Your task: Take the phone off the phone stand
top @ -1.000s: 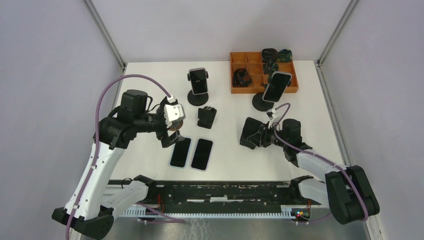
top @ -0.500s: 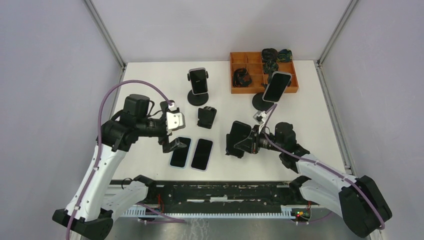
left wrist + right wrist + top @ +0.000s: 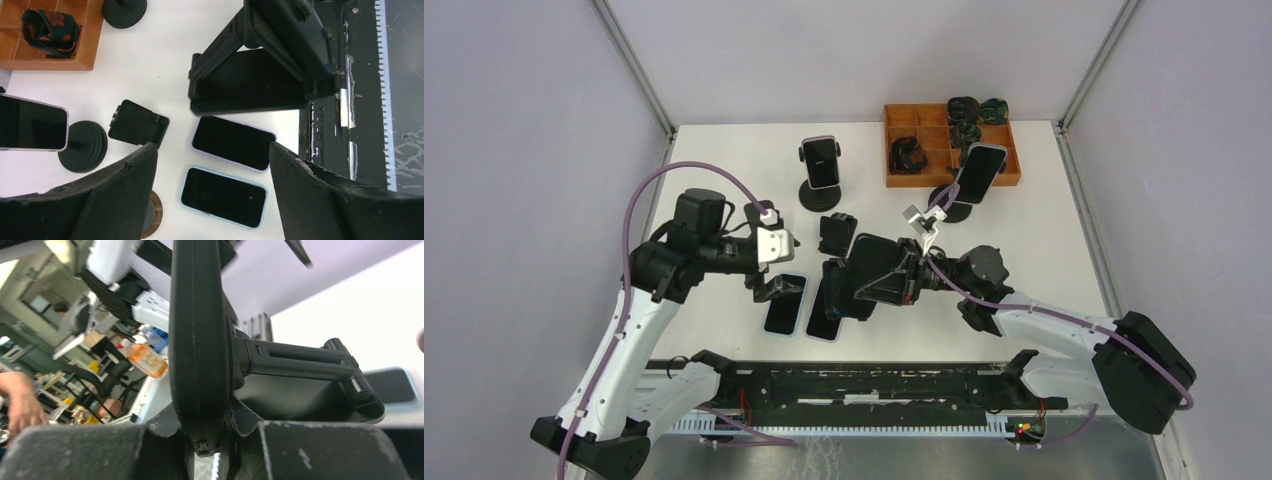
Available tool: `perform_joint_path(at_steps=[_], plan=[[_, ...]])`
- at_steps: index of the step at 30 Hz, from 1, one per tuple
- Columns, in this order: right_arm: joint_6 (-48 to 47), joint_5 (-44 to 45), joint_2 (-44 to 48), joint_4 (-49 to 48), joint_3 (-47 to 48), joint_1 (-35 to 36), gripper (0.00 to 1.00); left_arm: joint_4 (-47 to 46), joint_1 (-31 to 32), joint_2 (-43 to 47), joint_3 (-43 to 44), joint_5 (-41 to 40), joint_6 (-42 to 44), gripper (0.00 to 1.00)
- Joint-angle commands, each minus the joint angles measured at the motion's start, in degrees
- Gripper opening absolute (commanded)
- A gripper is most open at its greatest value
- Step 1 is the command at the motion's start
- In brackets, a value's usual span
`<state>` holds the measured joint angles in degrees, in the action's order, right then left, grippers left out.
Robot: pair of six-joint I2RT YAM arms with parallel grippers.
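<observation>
My right gripper is shut on a black folding phone stand and holds it above the table's middle. In the right wrist view the fingers clamp the stand's upright plate edge-on. I cannot tell whether a phone sits in it. My left gripper is open and empty, hovering over two phones lying flat. Two phones stand on round-base stands: one at the back middle, one by the tray.
A small empty black stand sits mid-table. A wooden compartment tray with dark bundles is at the back right. A round wooden disc lies under my left finger. The table's front edge has a black rail.
My right arm has carried the black stand leftward from the right middle to above the flat phones. My left gripper has shifted slightly down and stayed open.
</observation>
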<state>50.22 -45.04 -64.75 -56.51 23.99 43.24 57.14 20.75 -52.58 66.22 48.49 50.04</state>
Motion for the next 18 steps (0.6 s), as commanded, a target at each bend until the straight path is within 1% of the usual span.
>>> perform_joint_path(at_steps=[1, 4, 8, 14, 18], plan=[[9.7, -0.9, -4.6, -23.2, 7.6, 2.7, 0.00, -1.8, 0.2, 1.6, -0.9, 3.9, 3.5, 0.86], [11.8, -1.3, -8.8, -26.7, 10.8, 4.9, 0.00, -1.7, 0.3, 2.1, -1.1, 4.4, 3.9, 0.84], [12.7, -2.0, -13.4, -28.2, 14.7, 7.6, 0.00, -1.7, 0.4, 2.2, -0.4, 4.4, 4.6, 0.82], [13.0, -2.1, -17.0, -28.4, 18.2, 9.5, 0.00, -1.8, 0.4, 2.3, 0.1, 4.8, 4.7, 0.79], [13.4, -1.9, -17.5, -28.9, 18.4, 9.6, 0.00, 0.8, 0.4, 2.3, 1.0, 4.9, 7.2, 0.77]])
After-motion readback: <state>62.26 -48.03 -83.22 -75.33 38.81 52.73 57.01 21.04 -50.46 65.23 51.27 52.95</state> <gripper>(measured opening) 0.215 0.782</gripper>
